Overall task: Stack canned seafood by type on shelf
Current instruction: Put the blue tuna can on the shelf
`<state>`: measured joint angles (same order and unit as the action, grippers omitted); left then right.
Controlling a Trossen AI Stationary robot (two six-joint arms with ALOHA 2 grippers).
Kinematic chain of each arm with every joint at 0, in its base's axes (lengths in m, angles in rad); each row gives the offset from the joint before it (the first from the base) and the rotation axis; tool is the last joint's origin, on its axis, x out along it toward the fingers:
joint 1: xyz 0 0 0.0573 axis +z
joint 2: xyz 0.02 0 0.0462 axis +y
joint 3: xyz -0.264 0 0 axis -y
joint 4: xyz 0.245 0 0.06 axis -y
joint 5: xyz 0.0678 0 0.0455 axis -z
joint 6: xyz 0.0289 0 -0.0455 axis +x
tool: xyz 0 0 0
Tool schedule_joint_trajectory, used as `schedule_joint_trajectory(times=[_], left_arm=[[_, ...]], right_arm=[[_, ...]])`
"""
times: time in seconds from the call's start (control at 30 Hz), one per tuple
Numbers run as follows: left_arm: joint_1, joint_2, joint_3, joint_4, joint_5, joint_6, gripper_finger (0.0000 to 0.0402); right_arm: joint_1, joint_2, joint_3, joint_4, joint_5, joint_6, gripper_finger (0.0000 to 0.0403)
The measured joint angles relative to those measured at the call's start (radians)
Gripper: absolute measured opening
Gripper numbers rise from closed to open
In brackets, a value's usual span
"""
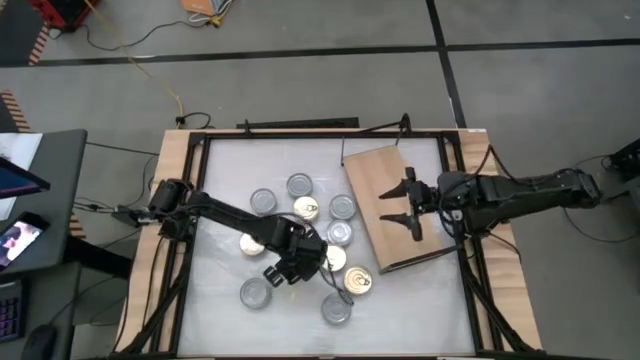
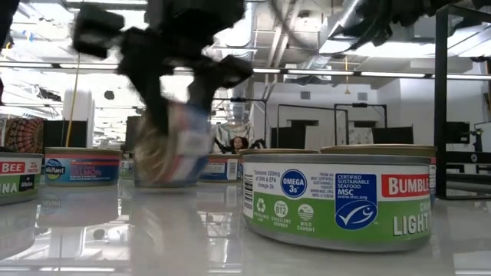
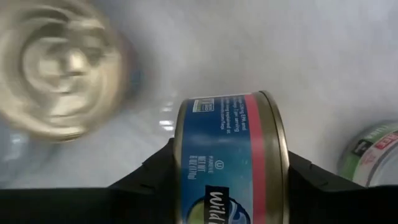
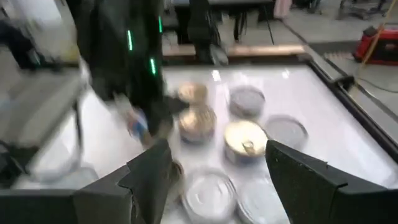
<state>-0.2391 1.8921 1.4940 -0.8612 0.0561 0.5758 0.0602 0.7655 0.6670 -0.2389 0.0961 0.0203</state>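
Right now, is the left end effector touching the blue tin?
Touching. The left wrist view shows the blue tin on edge, pressed between both fingers.

A white worktop (image 1: 230, 320) with pale wooden rim fills mid-frame. Yellow cable (image 1: 150, 75) trails upper left; a lit screen (image 1: 18, 242) sits far left.

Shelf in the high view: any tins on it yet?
No. The shelf carries no tins; only the right tool hangs open over it, while the tins sit on the white tabletop.
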Motion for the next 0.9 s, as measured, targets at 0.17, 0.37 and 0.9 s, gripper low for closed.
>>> schedule_joint_trajectory(times=[0.17, 0.37, 0.9], left_arm=[[0.116, -0.001, 0.134, 0.018, 0.07, -0.045, 0.0177], [0.326, -0.002, 0.221, 0.18, 0.26, -0.188, 0.0177], [0.544, 0.232, 0.22, 0.882, 0.41, -0.724, 0.0183]], right_arm=[[-0.073, -0.076, -0.002, -0.089, 0.04, -0.021, 0.0283], [-0.133, -0.186, -0.001, -0.054, 0.04, -0.042, 0.0283], [-0.156, -0.425, -0.072, -0.027, 0.152, -0.032, 0.0283]])
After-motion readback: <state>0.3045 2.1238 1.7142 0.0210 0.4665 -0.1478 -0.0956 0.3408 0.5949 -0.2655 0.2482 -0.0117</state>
